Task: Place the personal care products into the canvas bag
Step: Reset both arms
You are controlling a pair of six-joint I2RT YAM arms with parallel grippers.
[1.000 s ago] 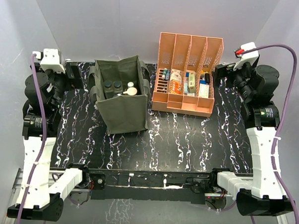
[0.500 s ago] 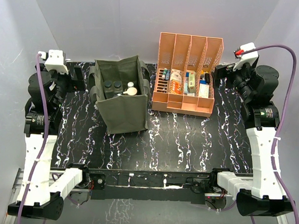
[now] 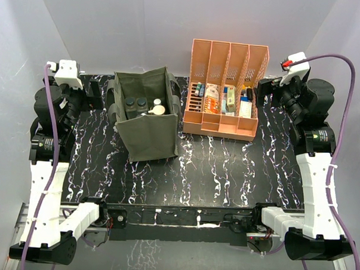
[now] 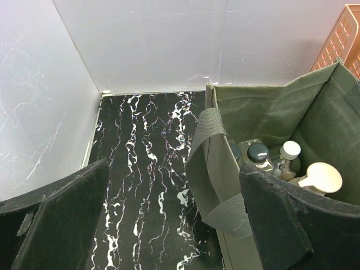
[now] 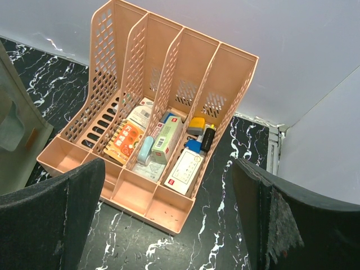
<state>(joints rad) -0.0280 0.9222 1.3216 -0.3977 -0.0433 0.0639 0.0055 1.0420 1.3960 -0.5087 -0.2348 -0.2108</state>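
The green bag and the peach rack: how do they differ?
The canvas bag is soft olive fabric; the file organiser is rigid peach plastic with slots. The bag is one open space holding bottles; the organiser has dividers and holds small boxes. Both stand upright, open-topped.

canvas bag (image 3: 147,139): matt woven cloth | file organiser (image 3: 219,130): smooth peach plastic

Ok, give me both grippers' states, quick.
Left gripper: open, holding nothing.
Right gripper: open, holding nothing.
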